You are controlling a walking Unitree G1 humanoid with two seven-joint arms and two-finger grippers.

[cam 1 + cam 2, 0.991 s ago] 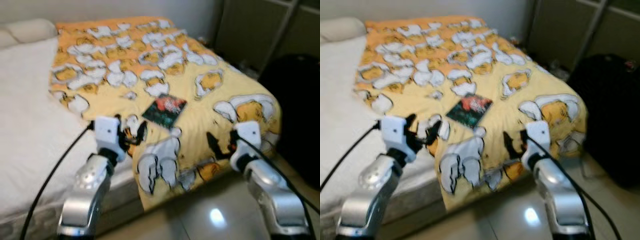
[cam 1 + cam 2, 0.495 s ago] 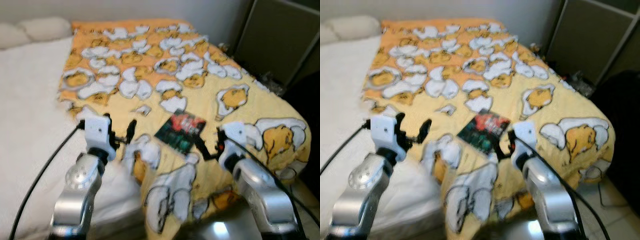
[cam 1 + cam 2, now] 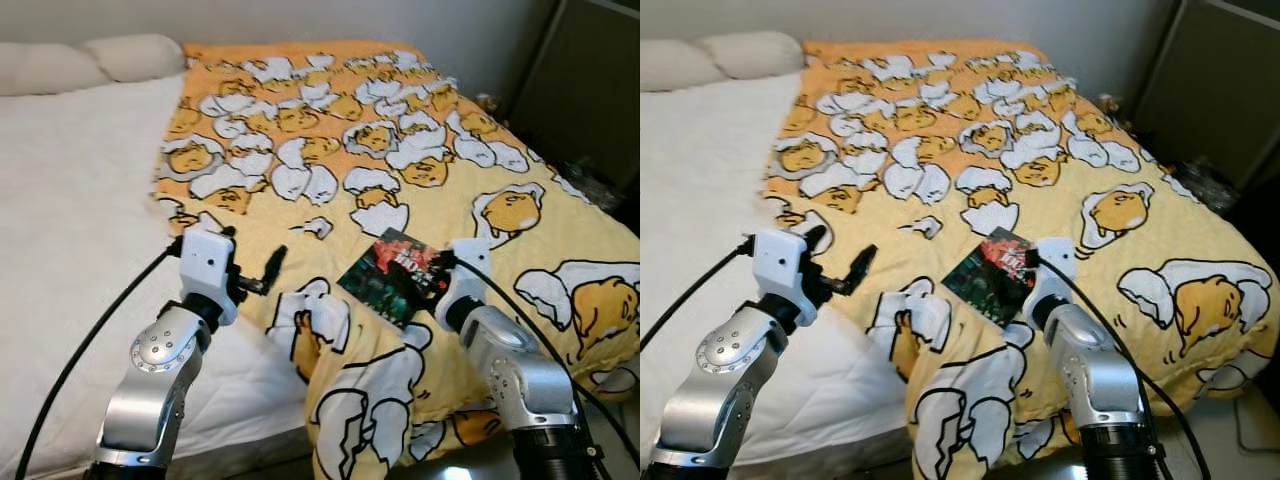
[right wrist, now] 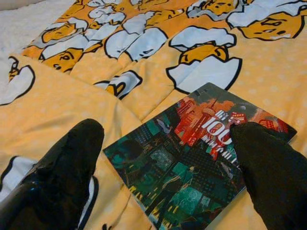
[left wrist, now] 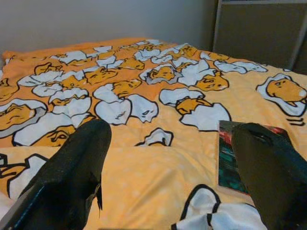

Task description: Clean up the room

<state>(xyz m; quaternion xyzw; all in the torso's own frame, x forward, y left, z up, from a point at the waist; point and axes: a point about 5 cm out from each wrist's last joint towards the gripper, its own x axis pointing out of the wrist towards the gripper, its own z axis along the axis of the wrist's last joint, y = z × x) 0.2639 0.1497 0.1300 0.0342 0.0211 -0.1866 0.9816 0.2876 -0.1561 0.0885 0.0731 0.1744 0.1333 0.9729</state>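
Book (image 4: 192, 158) lay flat on yellow egg-print blanket (image 3: 420, 130); right gripper (image 4: 168, 158) hovered spread wide over book, holding nothing; left gripper (image 5: 177, 167) spread empty left of book.

Bed: a wide white mattress (image 3: 70, 190) fills the near left.
Pillows: two pale ones (image 3: 130, 55) lie at the far left.
Wall: plain, light grey (image 3: 300, 20), behind the bed.
Cabinet: dark panels (image 3: 590, 80) stand at the far right.
Floor: glossy tile (image 3: 1250, 440), near right corner.
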